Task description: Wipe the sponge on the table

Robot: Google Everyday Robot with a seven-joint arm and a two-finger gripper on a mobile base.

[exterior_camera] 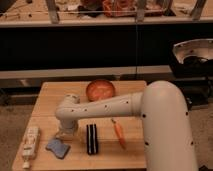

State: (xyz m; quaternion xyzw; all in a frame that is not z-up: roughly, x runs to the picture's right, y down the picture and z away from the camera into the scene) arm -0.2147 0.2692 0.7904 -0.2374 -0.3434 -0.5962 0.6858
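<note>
The blue-grey sponge (58, 148) lies flat on the light wooden table (50, 97), near its front left. My white arm reaches in from the right and bends down over the table. Its gripper (65, 132) hangs just above and behind the sponge, at the sponge's far right corner. The fingers show faintly below the wrist.
A white tube (31, 142) lies along the table's left edge. A black ridged block (91, 138) sits right of the sponge, with a carrot (118, 133) beyond it. An orange bowl (100, 90) stands at the back. A dark counter runs behind the table.
</note>
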